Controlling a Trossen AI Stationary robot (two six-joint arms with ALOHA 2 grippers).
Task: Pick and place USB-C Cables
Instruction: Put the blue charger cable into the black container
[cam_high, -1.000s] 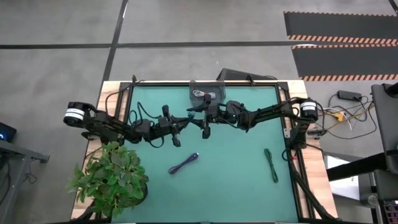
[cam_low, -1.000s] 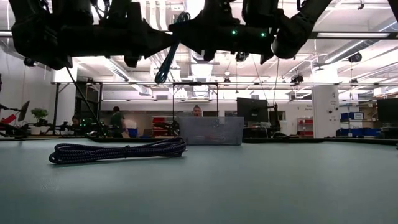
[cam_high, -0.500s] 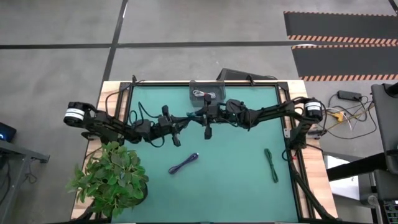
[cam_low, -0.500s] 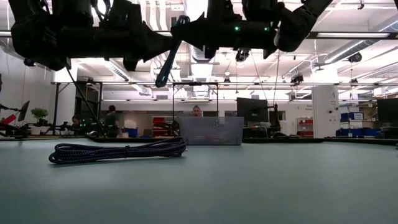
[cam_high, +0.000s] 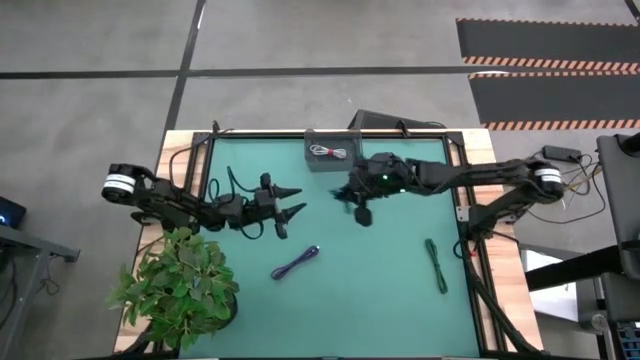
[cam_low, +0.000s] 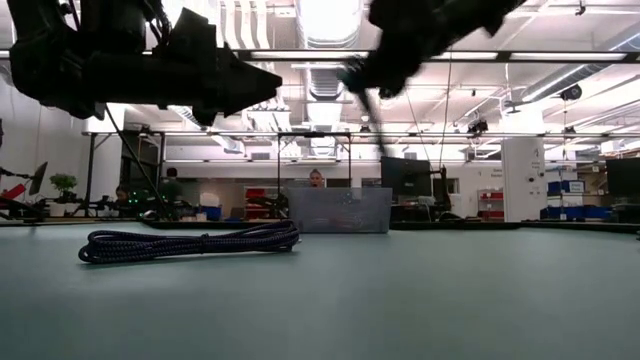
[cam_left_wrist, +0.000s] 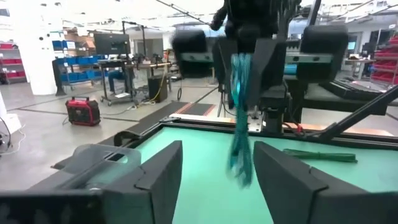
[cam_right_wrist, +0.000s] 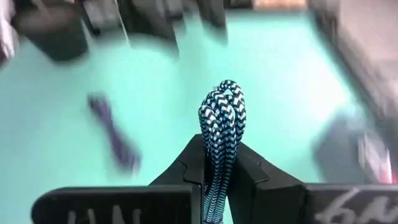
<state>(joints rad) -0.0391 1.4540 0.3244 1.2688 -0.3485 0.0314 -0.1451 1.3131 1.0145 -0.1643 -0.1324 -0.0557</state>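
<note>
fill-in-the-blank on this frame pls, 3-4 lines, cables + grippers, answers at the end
1. The right gripper is shut on the ______ cable.
2. The left gripper is ______ and holds nothing.
3. The white and red cable lies in the grey ______.
4. The purple cable and the dark green cable both lie on the ______ mat.

Missing words: blue; open; tray; green
</note>
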